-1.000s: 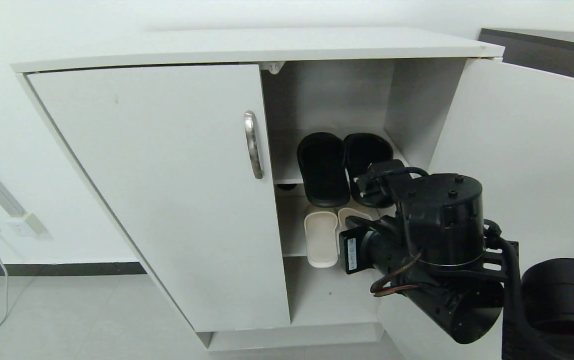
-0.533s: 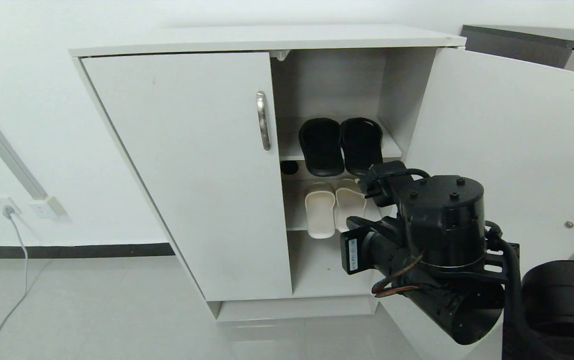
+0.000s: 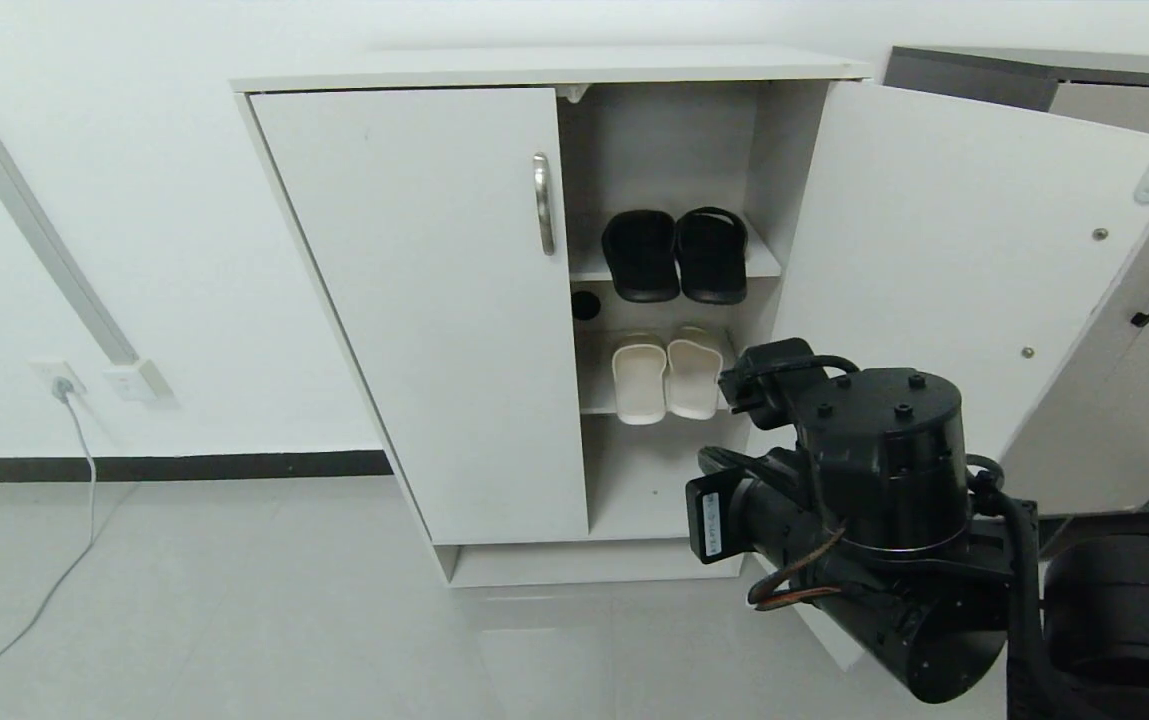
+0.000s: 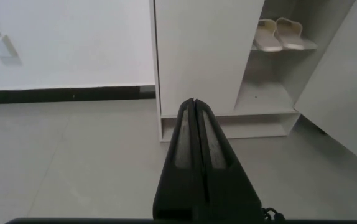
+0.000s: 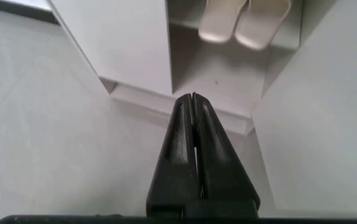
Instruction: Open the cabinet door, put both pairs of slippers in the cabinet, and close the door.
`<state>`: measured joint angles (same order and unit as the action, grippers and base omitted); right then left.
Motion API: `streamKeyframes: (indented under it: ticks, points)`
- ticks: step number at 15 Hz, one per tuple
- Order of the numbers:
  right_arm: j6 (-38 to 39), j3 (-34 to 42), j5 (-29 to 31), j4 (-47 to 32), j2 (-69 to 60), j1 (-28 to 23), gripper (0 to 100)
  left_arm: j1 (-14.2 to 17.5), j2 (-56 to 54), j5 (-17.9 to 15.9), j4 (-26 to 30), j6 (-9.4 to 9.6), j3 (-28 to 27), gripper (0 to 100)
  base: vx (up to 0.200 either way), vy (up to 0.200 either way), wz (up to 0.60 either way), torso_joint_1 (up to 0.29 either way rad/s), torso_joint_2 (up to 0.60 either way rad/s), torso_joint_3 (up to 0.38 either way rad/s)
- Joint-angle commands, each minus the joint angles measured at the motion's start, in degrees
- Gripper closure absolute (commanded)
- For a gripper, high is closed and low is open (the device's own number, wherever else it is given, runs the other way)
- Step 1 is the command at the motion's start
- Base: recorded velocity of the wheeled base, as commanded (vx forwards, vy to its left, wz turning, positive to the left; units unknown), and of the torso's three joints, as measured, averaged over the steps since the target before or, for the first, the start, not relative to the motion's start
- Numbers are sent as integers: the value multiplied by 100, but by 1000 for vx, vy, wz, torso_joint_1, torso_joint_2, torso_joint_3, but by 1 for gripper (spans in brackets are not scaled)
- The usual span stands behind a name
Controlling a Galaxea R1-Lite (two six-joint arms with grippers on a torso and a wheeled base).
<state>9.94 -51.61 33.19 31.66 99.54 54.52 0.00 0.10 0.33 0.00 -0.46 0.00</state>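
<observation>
Slippers shelved, door left to shut

Black rubber slippers (image 3: 674,255) on upper shelf, cream pair (image 3: 667,375) below. Open white cabinet door (image 3: 934,250) swung out to the right of the right gripper (image 5: 193,98) (fingers pressed together, empty), inner face toward it. Nearer that arm than the left gripper (image 4: 194,102), likewise closed on nothing. Probably needs reaching behind the free edge.

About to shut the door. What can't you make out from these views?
- Head view: the open door's lower edge, hidden by the right arm.
- Open door's outer face: turned away from the cameras.
- Dark round thing under the top shelf: too small to identify.
- Cabinet's left half: behind the closed door.
</observation>
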Motion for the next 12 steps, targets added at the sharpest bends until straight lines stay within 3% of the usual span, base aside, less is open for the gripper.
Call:
streamKeyframes:
  ticks: [1, 4, 12]
  points:
    - [-18, 125, 3, 86, -22, -11, 100, 0, -1, 2, 0, 2, 0, 100, 0, 0, 0, 0, 0, 0]
    - [-211, 292, -41, 446, 31, -82, 100, 0, -1, 2, 0, 2, 0, 100, 0, 0, 0, 0, 0, 0]
    - [-220, 503, -50, 464, -4, -82, 100, 0, -1, 2, 0, 2, 0, 100, 0, 0, 0, 0, 0, 0]
